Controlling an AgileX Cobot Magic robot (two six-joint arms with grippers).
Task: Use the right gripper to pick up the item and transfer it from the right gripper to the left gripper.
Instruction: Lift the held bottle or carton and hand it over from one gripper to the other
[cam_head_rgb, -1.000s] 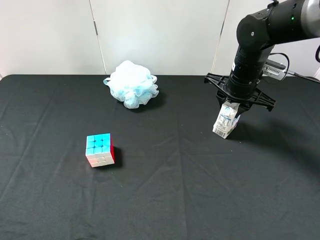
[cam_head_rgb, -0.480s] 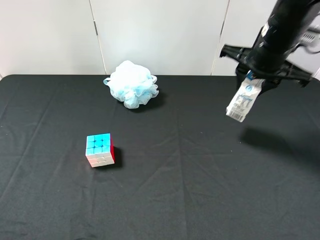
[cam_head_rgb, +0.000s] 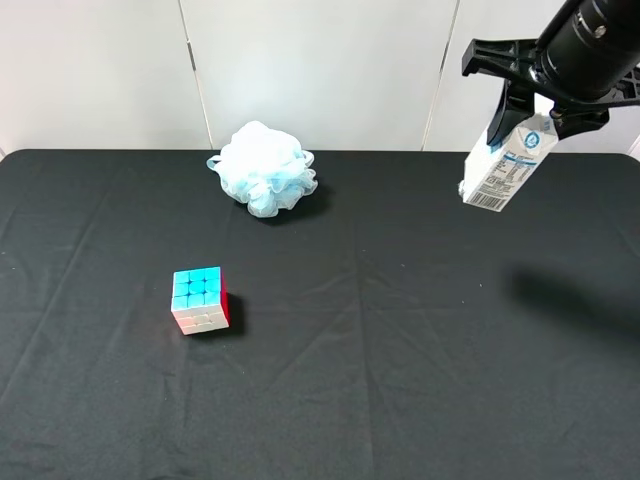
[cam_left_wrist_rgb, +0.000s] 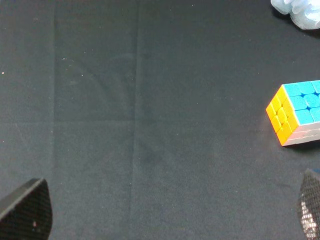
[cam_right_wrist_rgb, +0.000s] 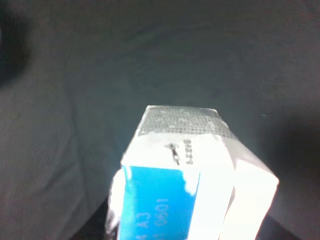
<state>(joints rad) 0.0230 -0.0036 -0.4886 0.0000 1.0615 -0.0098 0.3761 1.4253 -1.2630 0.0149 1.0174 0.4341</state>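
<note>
The item (cam_head_rgb: 505, 165), a white carton with blue print and a barcode, hangs tilted high above the table's back right. My right gripper (cam_head_rgb: 541, 108) is shut on its top end. In the right wrist view the item (cam_right_wrist_rgb: 190, 170) fills the lower middle, and the fingers holding it are hidden. The left gripper (cam_left_wrist_rgb: 167, 212) does not show in the exterior high view. In the left wrist view its fingertips (cam_left_wrist_rgb: 27, 210) stand far apart, open, with only black cloth between them.
A multicoloured puzzle cube (cam_head_rgb: 200, 299) (cam_left_wrist_rgb: 297, 112) sits left of centre on the black cloth (cam_head_rgb: 400, 350). A pale blue mesh bath puff (cam_head_rgb: 263, 167) (cam_left_wrist_rgb: 300, 9) lies at the back middle. A white wall stands behind the table.
The right gripper has lifted the item off the cloth, carrying it up and to the right. The cube and the puff have not moved.
</note>
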